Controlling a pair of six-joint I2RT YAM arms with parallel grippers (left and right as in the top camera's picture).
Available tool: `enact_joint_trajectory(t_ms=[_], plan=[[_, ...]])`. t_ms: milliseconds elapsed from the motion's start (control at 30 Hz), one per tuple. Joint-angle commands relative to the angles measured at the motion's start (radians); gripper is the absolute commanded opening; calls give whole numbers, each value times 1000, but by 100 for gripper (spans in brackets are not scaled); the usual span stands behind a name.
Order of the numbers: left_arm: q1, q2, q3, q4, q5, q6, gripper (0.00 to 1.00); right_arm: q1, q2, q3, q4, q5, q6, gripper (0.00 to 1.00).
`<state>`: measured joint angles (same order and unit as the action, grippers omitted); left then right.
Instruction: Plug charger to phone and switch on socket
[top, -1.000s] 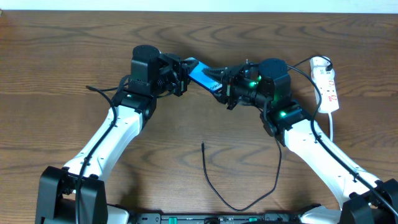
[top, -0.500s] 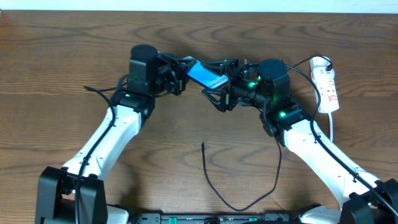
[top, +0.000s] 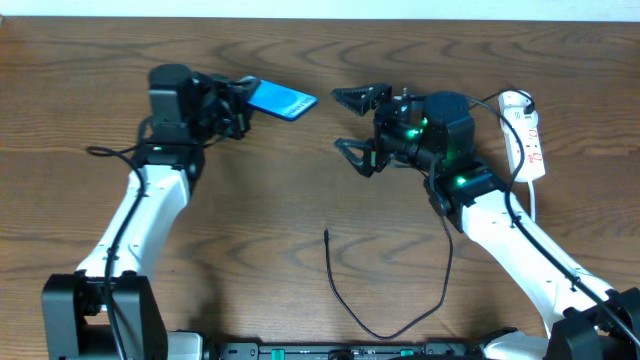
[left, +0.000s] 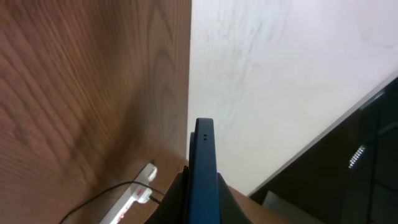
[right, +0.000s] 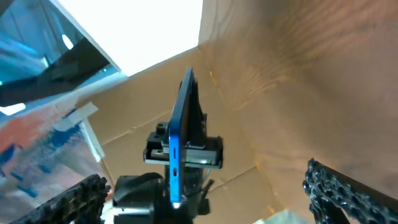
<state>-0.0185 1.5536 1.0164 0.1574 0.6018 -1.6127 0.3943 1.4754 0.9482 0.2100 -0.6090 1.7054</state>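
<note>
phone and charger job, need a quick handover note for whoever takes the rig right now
Left gripper: shut on the phone, held up off the table at the back, just left of the middle.
Right gripper: open, empty, facing the phone with a gap between them.
Charger: lying loose on the table near the middle, connector tip free.
Socket: far right edge, untouched; switch position not readable.
Done: phone picked up.
Left: grab the connector tip, plug it into the phone, switch on the socket.
</note>
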Motion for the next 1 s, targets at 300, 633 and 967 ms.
enact_joint_trajectory(t_ms=[300,633,967], plan=[[220,-22,30,9,510,546,8,-55,-2,19,-34,16,-455,99],[276,-22,30,9,718,871,7,-53,-2,45,-201,71,-598,99],[294,-22,30,10,801,1012,7,80,79,396,-793,315,-864,99]])
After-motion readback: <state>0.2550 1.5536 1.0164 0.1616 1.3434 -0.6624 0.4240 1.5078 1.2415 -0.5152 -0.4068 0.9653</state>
